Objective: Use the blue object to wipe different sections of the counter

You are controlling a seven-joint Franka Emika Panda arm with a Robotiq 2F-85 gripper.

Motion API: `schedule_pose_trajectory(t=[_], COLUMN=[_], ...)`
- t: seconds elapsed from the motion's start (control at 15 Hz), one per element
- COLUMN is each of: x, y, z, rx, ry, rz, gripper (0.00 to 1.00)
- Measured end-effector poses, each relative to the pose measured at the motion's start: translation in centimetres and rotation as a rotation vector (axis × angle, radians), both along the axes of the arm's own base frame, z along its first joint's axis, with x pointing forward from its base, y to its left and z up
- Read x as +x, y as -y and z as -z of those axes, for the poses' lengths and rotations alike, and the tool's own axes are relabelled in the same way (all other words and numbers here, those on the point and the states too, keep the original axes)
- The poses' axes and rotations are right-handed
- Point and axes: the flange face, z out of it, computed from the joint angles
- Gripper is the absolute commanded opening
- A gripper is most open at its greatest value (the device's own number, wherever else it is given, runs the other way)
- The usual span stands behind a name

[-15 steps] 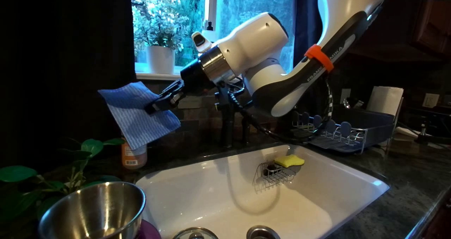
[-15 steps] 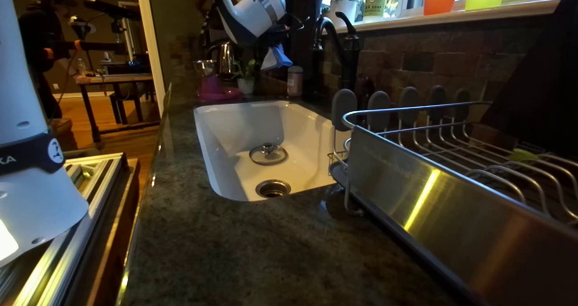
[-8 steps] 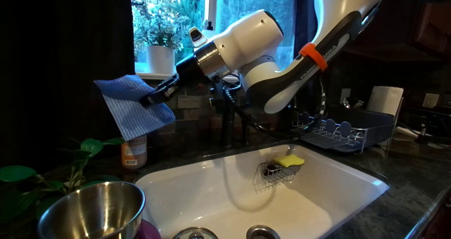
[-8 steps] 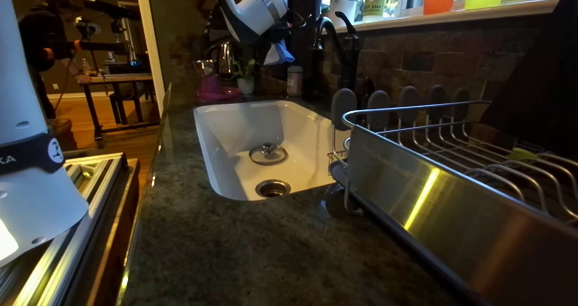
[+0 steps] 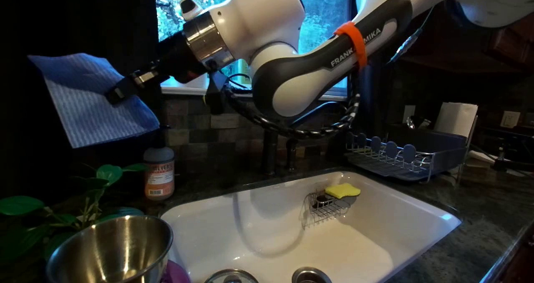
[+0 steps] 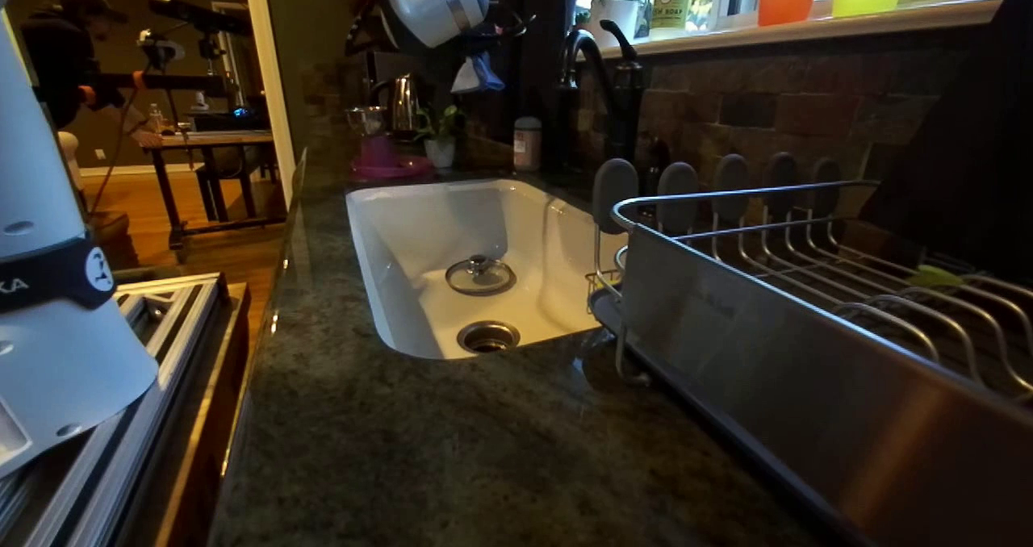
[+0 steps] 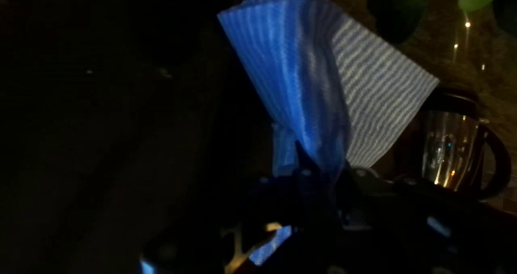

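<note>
Blue striped cloth hangs clamped in the gripper, up in the air well above the dark table, higher than the labelled bottle and the steel bowl.

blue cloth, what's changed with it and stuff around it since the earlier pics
The gripper has carried the blue cloth up and leftward in both exterior views, without letting go. The labelled bottle, steel bowl and yellow sponge stayed put.
</note>
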Motion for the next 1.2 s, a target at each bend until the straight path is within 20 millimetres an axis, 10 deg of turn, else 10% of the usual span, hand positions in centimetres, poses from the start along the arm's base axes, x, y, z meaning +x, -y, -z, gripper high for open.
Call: schedule_pose_trajectory(t=[0.53, 0.93, 1.0, 1.2], x=[9.0, 9.7, 9.6, 9.4], y=[-1.7, -5.6, -6.2, -7.6], z=[-2.9, -0.6, -0.3, 0.2], rx=[-0.111, -0.198, -0.211, -0.230], ry=[-0.144, -0.278, -0.282, -0.284], rz=[0.114, -0.079, -0.091, -0.105], gripper=[0.03, 0.03, 0.28, 0.51])
